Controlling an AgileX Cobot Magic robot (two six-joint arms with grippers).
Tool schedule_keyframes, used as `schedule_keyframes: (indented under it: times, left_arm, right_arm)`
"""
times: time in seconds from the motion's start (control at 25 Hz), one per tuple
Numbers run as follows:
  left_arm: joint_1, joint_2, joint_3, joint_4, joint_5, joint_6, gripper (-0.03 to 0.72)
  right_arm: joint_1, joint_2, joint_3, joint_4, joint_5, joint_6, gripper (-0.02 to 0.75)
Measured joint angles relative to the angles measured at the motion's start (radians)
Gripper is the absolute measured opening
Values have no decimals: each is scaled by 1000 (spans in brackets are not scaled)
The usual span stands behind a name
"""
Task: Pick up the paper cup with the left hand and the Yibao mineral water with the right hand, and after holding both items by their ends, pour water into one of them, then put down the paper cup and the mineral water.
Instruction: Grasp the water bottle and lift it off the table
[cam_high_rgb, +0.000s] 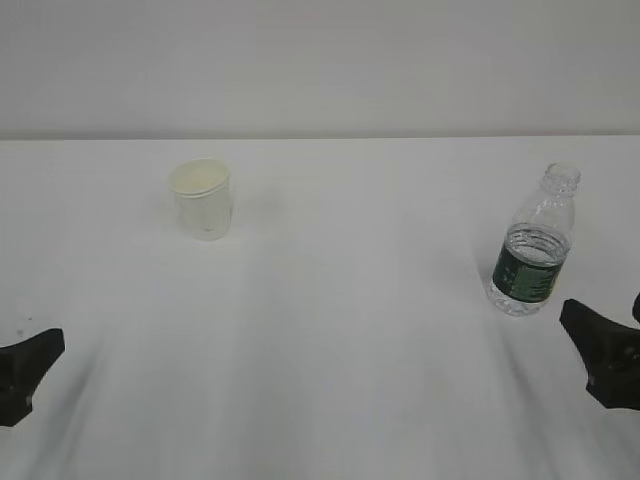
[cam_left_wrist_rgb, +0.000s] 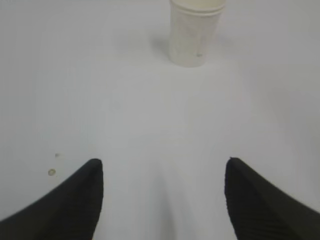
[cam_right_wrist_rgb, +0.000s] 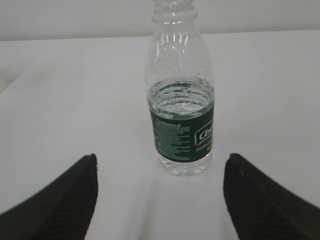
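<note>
The paper cup (cam_high_rgb: 203, 200) stands upright at the left rear of the white table, white with a cream inside. It also shows at the top of the left wrist view as the cup (cam_left_wrist_rgb: 194, 32), far ahead of my left gripper (cam_left_wrist_rgb: 162, 167), which is open with nothing between its black fingers (cam_left_wrist_rgb: 75, 200). The Yibao mineral water (cam_high_rgb: 533, 245) stands upright on the right, capless, about half full, with a dark green label. In the right wrist view the bottle (cam_right_wrist_rgb: 181, 100) is just ahead of my open right gripper (cam_right_wrist_rgb: 160, 162) and apart from it.
The white table (cam_high_rgb: 340, 330) meets a pale wall at the back. Black gripper fingers (cam_high_rgb: 25, 372) show at the lower left edge and more fingers (cam_high_rgb: 600, 350) at the lower right, just right of and nearer than the bottle. Small specks (cam_left_wrist_rgb: 51, 172) mark the tabletop.
</note>
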Motion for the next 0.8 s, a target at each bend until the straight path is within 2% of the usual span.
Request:
schedule_keyframes:
  times: [0.8]
  left_arm:
    - [0,62,-6,0,-6,-2,588]
  right_arm:
    - [0,57,-14,22,-2,-3,592]
